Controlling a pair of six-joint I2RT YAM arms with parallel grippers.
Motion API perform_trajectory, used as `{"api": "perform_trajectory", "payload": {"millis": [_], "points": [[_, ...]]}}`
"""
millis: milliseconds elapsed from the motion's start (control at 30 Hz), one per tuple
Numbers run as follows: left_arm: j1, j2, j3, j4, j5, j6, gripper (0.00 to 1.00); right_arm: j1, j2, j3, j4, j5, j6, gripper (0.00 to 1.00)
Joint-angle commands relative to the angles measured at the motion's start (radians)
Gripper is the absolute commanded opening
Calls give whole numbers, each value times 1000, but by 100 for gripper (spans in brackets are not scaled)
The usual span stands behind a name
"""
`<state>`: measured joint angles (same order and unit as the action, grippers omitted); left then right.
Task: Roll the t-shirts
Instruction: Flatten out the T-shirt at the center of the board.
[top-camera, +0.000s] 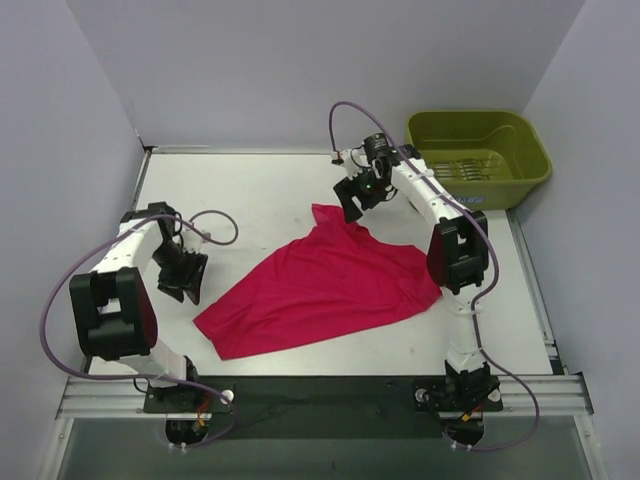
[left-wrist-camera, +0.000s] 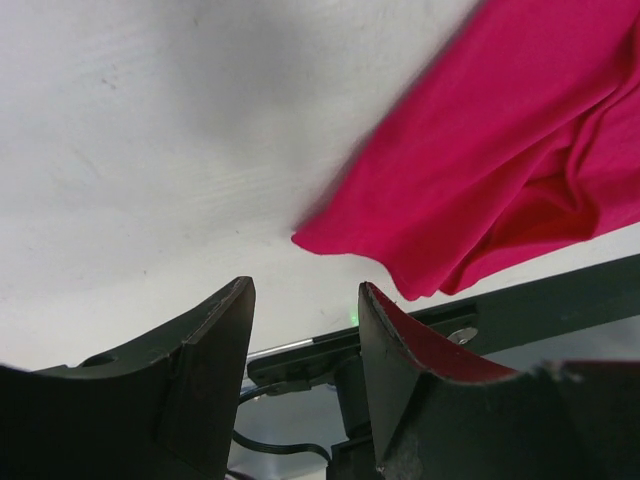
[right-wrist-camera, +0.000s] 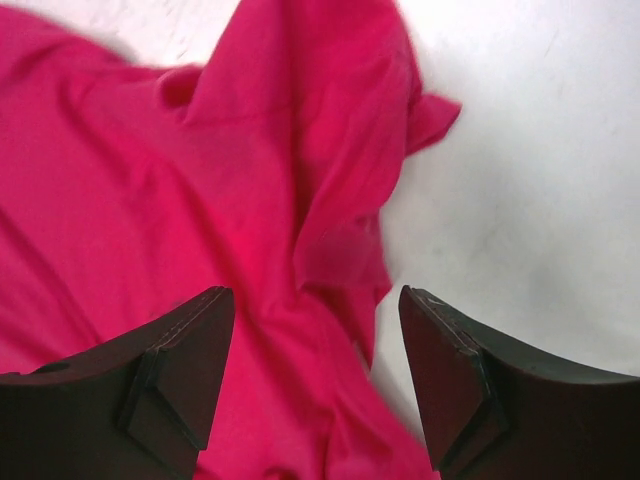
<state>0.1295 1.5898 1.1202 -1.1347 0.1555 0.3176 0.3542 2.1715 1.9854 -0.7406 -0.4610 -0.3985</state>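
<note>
Top view: t-shirt (top-camera: 320, 290) spread, rumpled, at table (top-camera: 250, 190) centre. Left arm folded back; left gripper (top-camera: 182, 290) angled down near shirt's left corner, jaws apart, empty. Right arm stretched forward; right gripper (top-camera: 357, 207) over shirt's far corner, jaws spread, gripping nothing. Tub (top-camera: 480, 155) far right.

Materials on view
T-shirt (top-camera: 330, 285): soft matt cloth, creased. Table (top-camera: 250, 190): smooth matt white. Tub (top-camera: 520, 140): glossy olive plastic.
</note>
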Motion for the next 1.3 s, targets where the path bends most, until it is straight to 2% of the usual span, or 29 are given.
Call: {"api": "perform_trajectory", "payload": {"millis": [0,167,333,467,667,700,733,867,967,1000,1100,1233,1267], "points": [[12,-31,-33,-31,-63,93,56,-6,68,124,61,47,21,68],[15,-44,-51,-25,-91,84,56,-4,180,229,64,104,-6,69],[15,-44,1,-42,-82,46,57,-4,237,270,-3,16,-36,68],[15,-47,24,-46,-82,29,57,3,244,267,-51,4,-13,66],[15,-57,32,-48,-68,17,57,17,251,225,-86,15,-16,52],[15,-57,32,-48,-66,17,57,17,255,221,-91,15,-17,45],[15,-59,33,-46,-66,15,57,17,254,210,-94,13,-20,42],[15,-68,44,-45,-56,12,57,17,251,205,-132,-11,-20,36],[16,-85,43,-37,-50,9,57,19,238,207,-152,-22,-22,17],[15,-91,44,-36,-42,6,57,19,231,208,-155,-36,-22,8],[15,-108,44,-19,-16,-2,57,20,165,193,-161,-68,-31,0],[13,-125,52,6,32,-17,57,49,9,93,-170,-68,-124,0],[13,-131,53,19,42,-18,57,60,-66,16,-177,-61,-161,0]]}}
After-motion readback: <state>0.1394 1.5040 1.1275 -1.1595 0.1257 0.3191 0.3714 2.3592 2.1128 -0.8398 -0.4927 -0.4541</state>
